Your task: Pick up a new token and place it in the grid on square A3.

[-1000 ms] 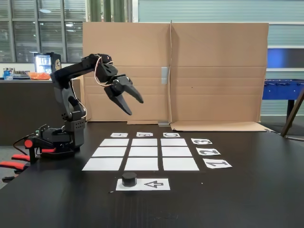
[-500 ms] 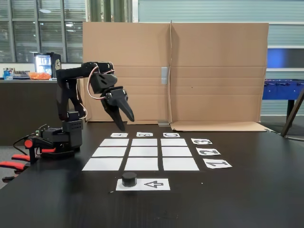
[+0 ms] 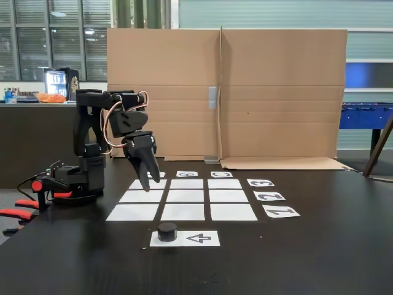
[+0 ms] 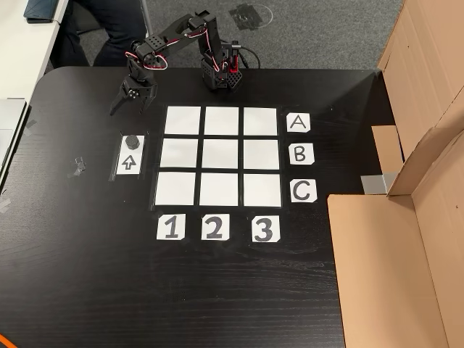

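The token is a small black puck resting on the end of a white arrow sheet, just outside the grid. Square A3 is the bare corner sheet in line with the labels A and 3. My gripper hangs in the air pointing down, open with nothing between its fingers. In the other view it is off the grid's A1 corner, a short way beyond the token.
The arm's base stands at the table edge by the A row. A cardboard wall closes off the side by the letter labels. Number labels line another side.
The arm has folded in and swung down. The gripper dropped from high above the table to pointing downward near the grid's corner. The token has not moved.
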